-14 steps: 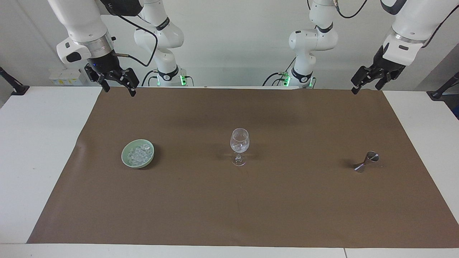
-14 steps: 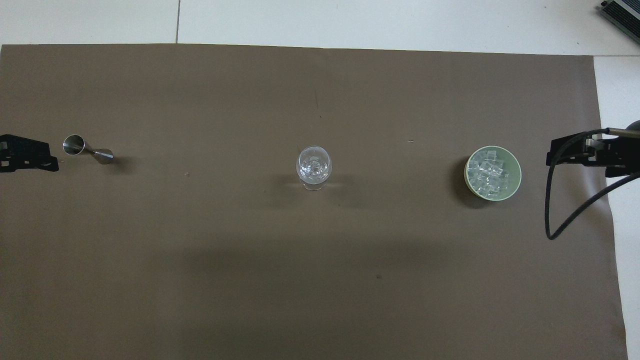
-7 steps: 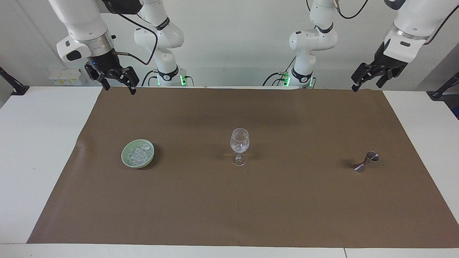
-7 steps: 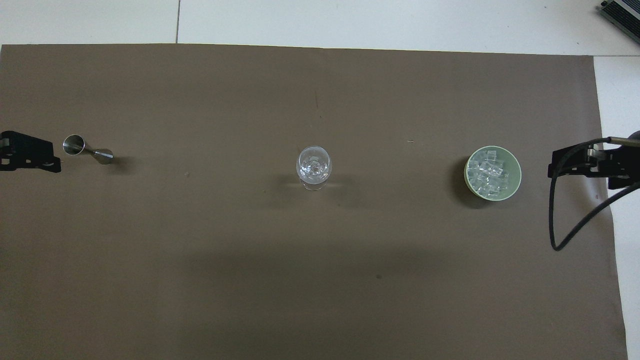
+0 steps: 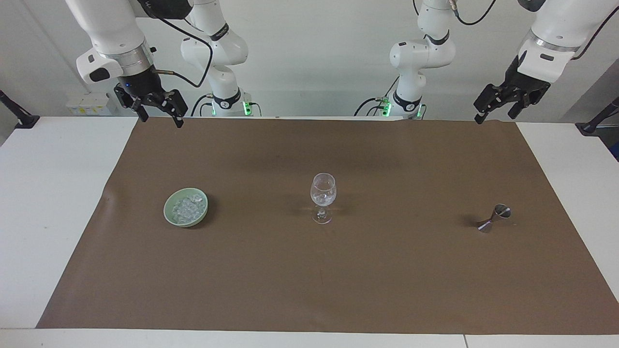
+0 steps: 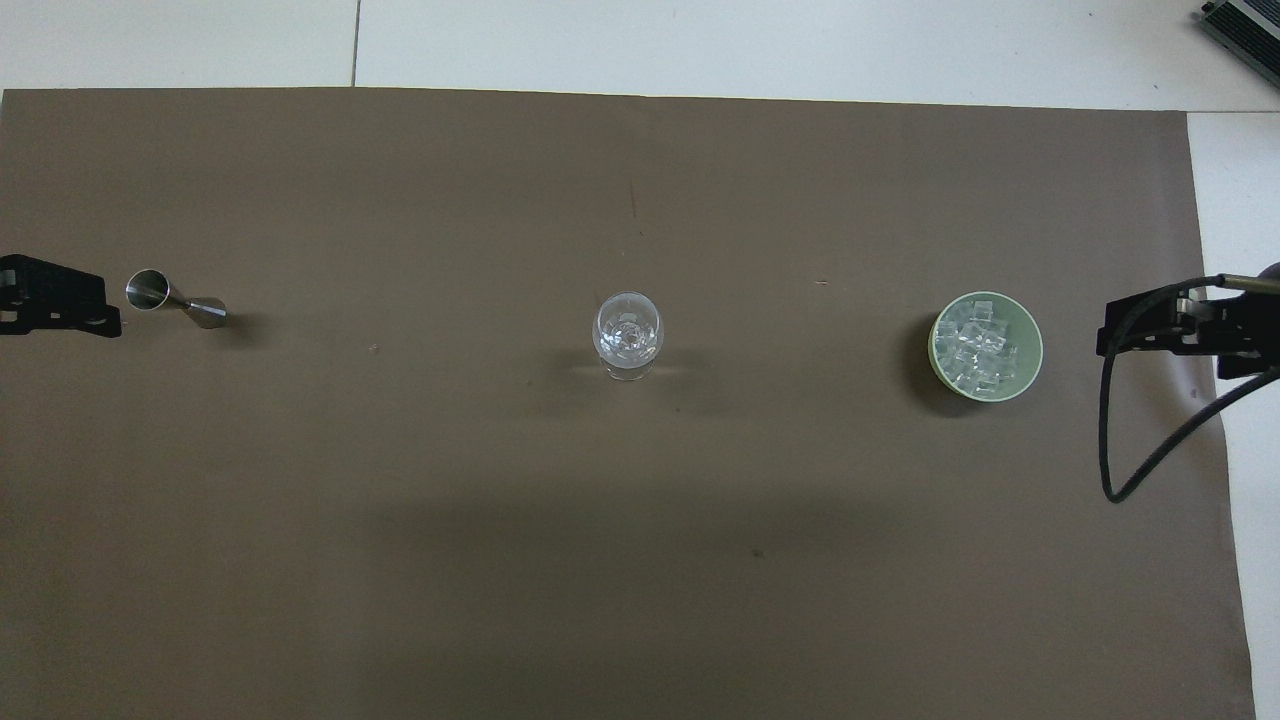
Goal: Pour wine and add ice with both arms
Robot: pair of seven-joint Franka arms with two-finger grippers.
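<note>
A clear wine glass (image 5: 323,197) (image 6: 627,333) stands upright at the middle of the brown mat; I cannot tell what it holds. No wine shows in either view. The ice (image 5: 187,208) (image 6: 976,350) lies heaped in a pale green bowl (image 5: 170,215) toward the right arm's end. A small metal jigger (image 5: 494,218) (image 6: 175,300) lies tilted toward the left arm's end. My right gripper (image 5: 162,121) (image 6: 1130,330) hangs open and empty, high over the mat's edge beyond the bowl. My left gripper (image 5: 493,118) (image 6: 70,310) also hangs open and empty, over the mat's edge beyond the jigger.
The brown mat (image 5: 309,280) covers most of the white table (image 5: 48,193). A black cable (image 6: 1150,440) loops down from the right wrist. Black clamps sit at both table ends.
Both wrists have hardly moved. The glass, bowl and jigger have not moved.
</note>
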